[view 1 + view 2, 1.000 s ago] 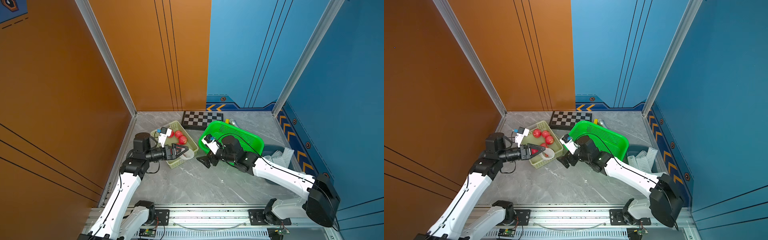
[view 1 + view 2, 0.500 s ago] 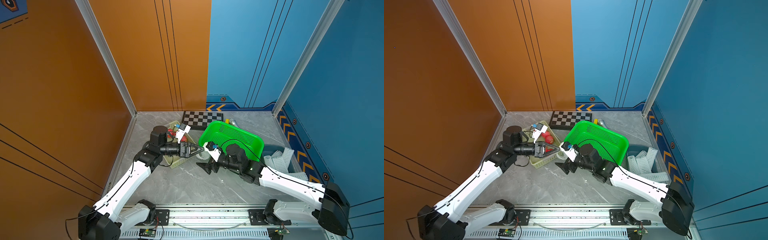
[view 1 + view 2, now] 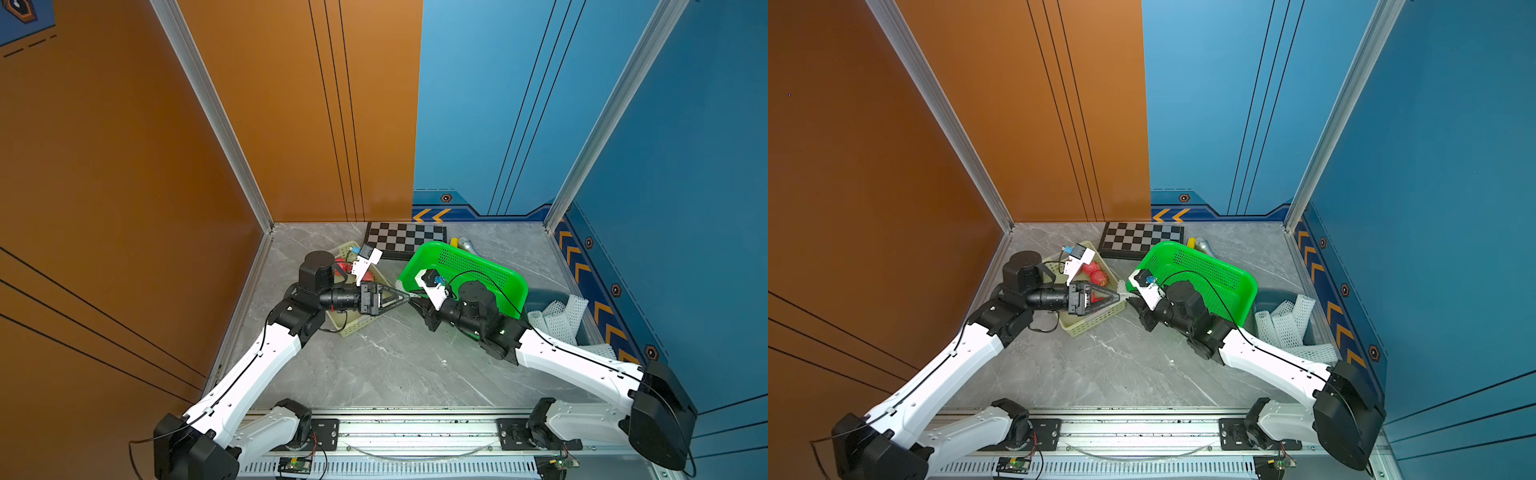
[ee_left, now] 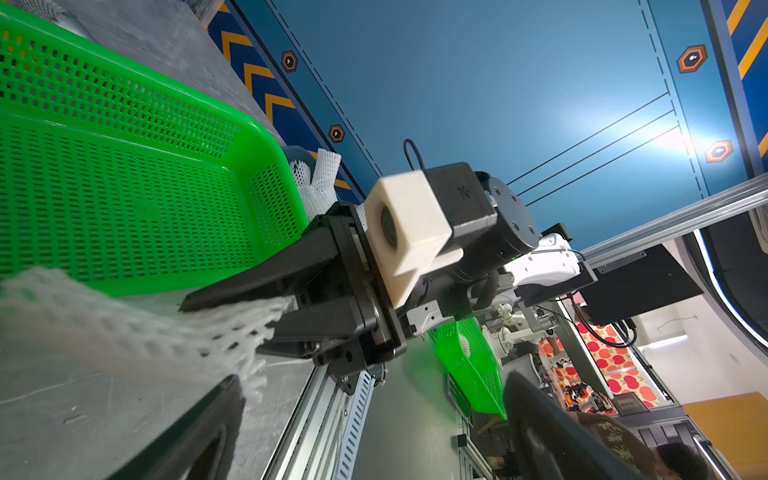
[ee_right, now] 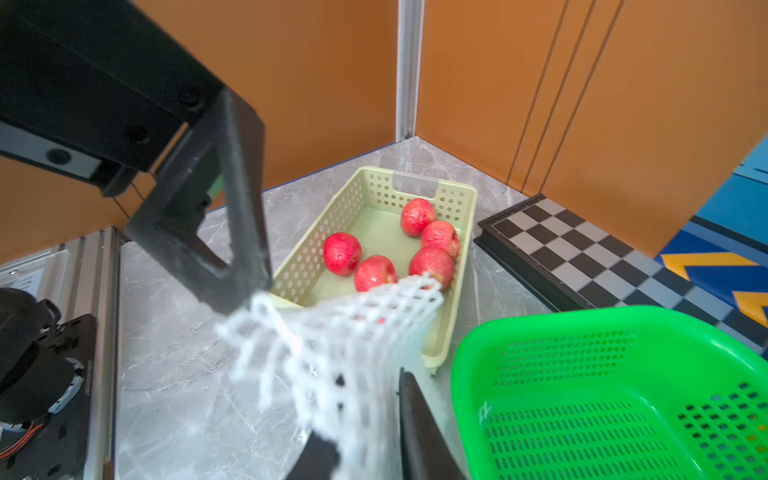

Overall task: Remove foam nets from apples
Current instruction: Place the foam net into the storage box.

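Grey marble worktop (image 3: pixel 395 365): right claw (image 4: pixel 232 322) pinches a white foam net (image 5: pixel 353 340), left claw (image 3: pixel 406 296) spread wide at its other end; five bare red apples (image 5: pixel 376 272) lie in the beige basket (image 5: pixel 469 195).

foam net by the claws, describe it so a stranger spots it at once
On the grey table, look between the pale yellow basket of red apples and the green basket. The white foam net there is pinched in the right claw, unlike the nets piled in the dark bin.
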`<action>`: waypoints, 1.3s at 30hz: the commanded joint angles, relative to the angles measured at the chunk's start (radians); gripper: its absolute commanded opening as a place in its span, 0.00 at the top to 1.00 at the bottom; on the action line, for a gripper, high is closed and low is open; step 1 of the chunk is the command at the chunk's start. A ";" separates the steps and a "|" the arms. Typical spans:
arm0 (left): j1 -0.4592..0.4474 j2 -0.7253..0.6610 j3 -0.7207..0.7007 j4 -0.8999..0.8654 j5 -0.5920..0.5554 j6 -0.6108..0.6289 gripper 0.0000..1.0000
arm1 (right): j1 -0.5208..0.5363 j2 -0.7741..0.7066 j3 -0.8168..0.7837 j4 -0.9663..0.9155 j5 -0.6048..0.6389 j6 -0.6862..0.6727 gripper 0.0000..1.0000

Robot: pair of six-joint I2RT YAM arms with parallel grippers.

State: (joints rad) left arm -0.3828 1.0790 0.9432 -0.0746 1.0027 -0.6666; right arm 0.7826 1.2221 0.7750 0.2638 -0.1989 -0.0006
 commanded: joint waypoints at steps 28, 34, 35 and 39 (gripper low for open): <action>0.173 0.065 -0.117 0.282 0.073 -0.120 0.02 | -1.001 -0.706 -0.164 -0.933 0.390 0.507 0.70; 0.140 0.077 -0.111 0.282 0.045 -0.116 0.02 | -1.086 -0.693 -0.154 -0.924 0.253 0.498 0.09; 0.130 0.080 -0.112 0.281 0.038 -0.113 0.02 | -1.087 -0.697 -0.143 -0.929 0.255 0.498 0.00; 0.090 0.096 -0.106 0.282 0.006 -0.101 0.02 | -1.088 -0.682 -0.068 -0.975 0.244 0.475 0.00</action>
State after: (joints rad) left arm -0.2691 1.1629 0.8356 0.1776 1.0348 -0.7864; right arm -0.2966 0.5350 0.6369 -0.6674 0.0845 0.4942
